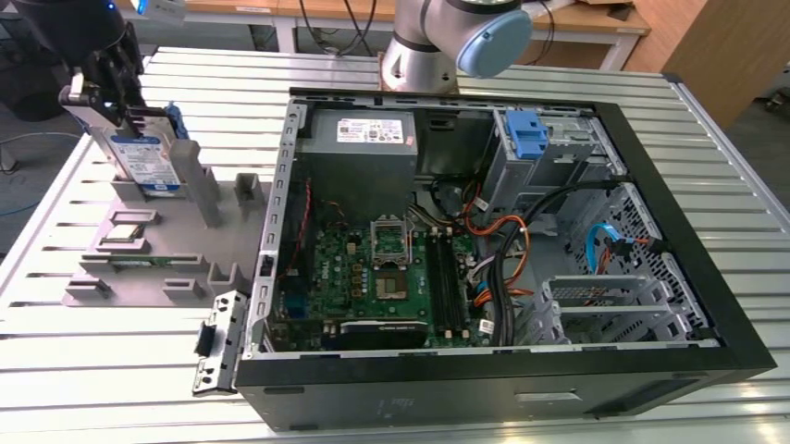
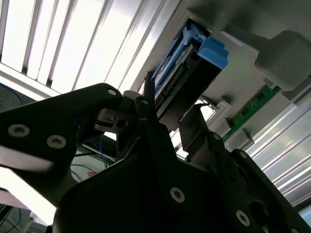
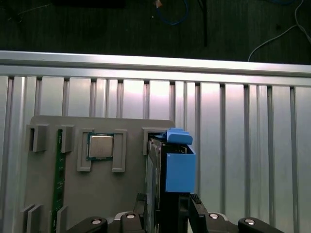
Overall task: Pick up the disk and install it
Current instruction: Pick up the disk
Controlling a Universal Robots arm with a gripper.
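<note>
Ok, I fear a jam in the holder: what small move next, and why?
Probably a short straight lift. The pincer looks closed on the disk, which stands upright in a slot of the grey holder, so pulling along the slot should free it cleanly.

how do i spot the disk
Left of the open black computer case in the exterior view sits a grey plastic fixture. At its far end, under the gripper, stands the flat silver disk, the only part with a blue-and-white label and blue rails.
</note>
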